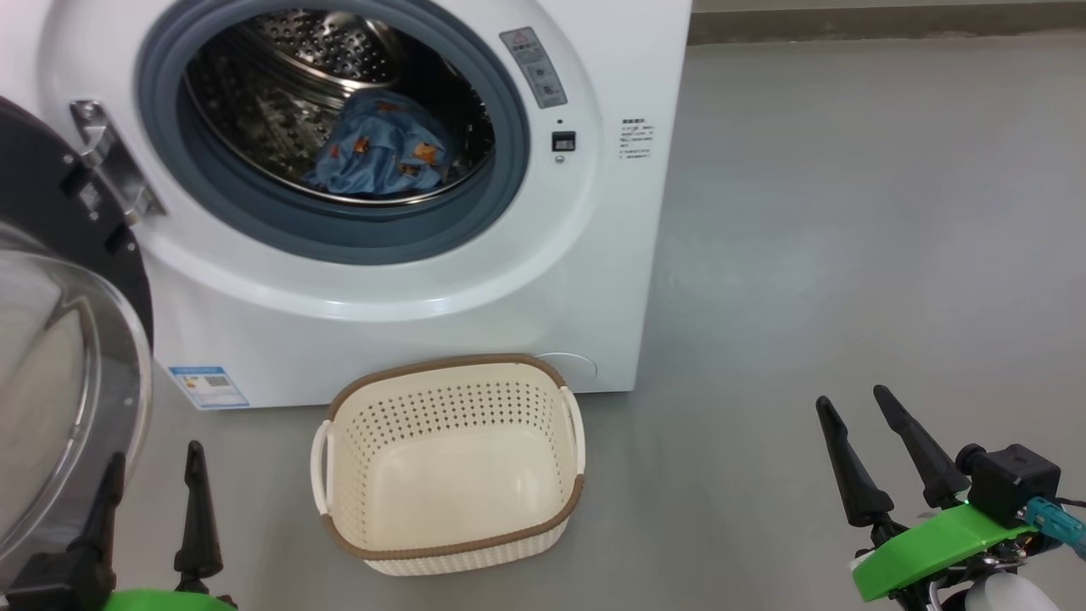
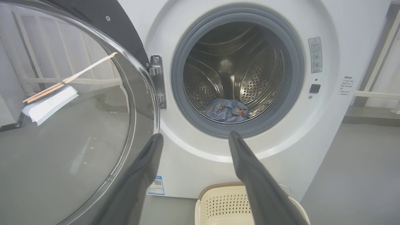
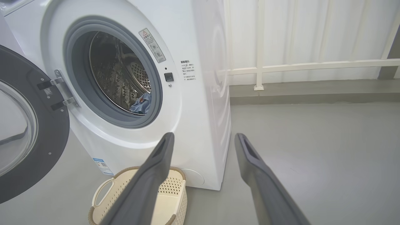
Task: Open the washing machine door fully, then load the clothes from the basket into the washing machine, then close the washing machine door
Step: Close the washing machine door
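Right gripper [image 3: 203,135] agape; washing machine's [image 3: 212,93] side in right wrist view.

Perforated plastic basket [image 1: 450,458], seemingly matt.

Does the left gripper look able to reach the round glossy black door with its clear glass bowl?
Likely yes: the open left gripper sits right beside the swung-open round glossy black door, with nothing visible between them.

The basket [image 2: 218,203] runs off the bottom edge, partly hidden behind one finger of the left gripper [image 2: 195,134] — the warning sticker [image 2: 315,54] print beyond the fingertips is too small to read.
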Motion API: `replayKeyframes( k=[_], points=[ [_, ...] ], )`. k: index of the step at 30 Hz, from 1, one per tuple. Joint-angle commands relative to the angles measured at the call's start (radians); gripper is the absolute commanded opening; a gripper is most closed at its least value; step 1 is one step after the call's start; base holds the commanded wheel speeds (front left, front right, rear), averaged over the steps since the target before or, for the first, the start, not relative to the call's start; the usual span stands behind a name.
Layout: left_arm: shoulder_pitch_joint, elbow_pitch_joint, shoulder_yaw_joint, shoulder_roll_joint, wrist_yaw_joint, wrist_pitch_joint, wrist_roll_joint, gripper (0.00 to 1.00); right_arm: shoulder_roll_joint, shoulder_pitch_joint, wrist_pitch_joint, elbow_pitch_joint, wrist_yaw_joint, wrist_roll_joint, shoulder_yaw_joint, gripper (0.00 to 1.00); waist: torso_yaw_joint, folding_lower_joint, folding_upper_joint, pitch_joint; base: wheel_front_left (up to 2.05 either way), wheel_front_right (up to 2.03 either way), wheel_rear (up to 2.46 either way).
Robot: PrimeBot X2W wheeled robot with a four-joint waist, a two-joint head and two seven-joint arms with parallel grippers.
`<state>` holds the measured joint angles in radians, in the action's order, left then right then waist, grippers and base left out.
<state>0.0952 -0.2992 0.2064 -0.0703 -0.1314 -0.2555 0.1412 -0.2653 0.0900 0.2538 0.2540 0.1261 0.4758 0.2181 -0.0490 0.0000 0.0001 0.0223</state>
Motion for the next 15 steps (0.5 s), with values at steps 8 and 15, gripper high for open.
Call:
replayKeyframes(
  k=[8,15],
  points=[
    [-0.002,0.018,0.041,-0.013,0.001,-0.006,0.003,1.00,-0.025,0.007,0.008,-0.028,0.005,0.002,0.025,1.00,0.081,0.0000,-0.0001,-0.003,0.00,0.00,0.00],
    [-0.014,0.024,0.054,-0.007,0.001,-0.006,0.003,1.00,-0.027,0.016,0.008,-0.027,0.005,0.003,0.038,1.00,0.174,0.0000,-0.0001,-0.005,0.00,0.00,0.00]
  ],
)
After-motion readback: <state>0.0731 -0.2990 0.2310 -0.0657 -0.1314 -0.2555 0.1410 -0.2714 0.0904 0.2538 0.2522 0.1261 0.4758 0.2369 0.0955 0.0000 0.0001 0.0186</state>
